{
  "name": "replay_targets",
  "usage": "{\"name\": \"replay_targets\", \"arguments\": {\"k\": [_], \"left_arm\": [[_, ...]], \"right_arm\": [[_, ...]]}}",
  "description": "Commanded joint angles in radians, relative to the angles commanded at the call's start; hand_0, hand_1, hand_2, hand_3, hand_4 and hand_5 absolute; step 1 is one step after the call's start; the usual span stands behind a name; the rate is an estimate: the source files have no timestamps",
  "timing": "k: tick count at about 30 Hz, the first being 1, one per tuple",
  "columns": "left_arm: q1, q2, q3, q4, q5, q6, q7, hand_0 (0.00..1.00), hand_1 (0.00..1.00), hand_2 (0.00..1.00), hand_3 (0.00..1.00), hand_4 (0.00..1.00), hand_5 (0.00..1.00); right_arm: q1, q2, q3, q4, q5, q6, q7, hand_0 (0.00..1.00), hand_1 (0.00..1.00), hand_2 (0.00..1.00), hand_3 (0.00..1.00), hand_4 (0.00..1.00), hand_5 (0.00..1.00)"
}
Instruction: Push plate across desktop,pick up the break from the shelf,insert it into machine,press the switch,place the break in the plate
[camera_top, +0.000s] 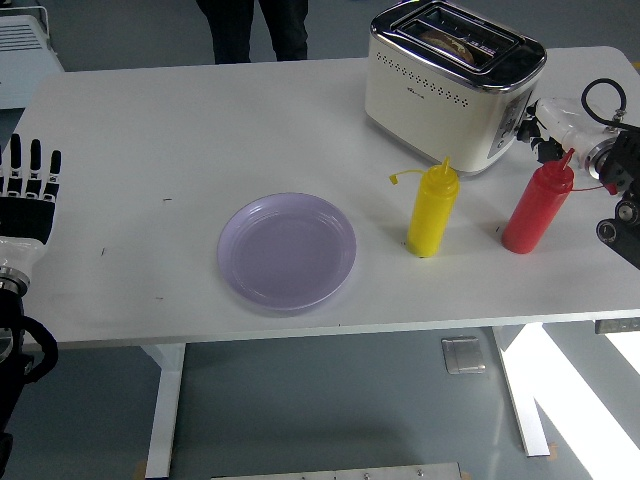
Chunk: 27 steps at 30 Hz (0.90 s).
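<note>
At toaster (455, 85) switch end: right robot hand (541, 122), finger state unclear; bread (452, 38) sunk inside.

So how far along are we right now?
Done: bread sits low in the toaster. In hand: right hand at the toaster's switch end. Left: bread to the empty plate. Left hand rests open at the table's left edge.
</note>
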Motion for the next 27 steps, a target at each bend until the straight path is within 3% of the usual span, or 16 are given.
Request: {"name": "replay_targets", "arguments": {"k": [14,27], "left_arm": [[-0.001,-0.001,-0.002,0.003,0.000,0.002,-0.002,0.819,0.731,0.690,0.673,0.684,0.998],[0.002,-0.001,-0.002,-0.004,-0.001,0.002,-0.005,0.818,0.731,0.690,0.673,0.681,0.998]], "right_arm": [[0.005,0.002,-0.004,-0.005,-0.001,-0.018,0.010,0.416,0.346,0.622,0.527,0.137,0.002],[0.033,-0.039,0.157,0.031,-0.106,0.019,-0.020,0.417,0.348,0.613,0.524,0.130,0.002]]}}
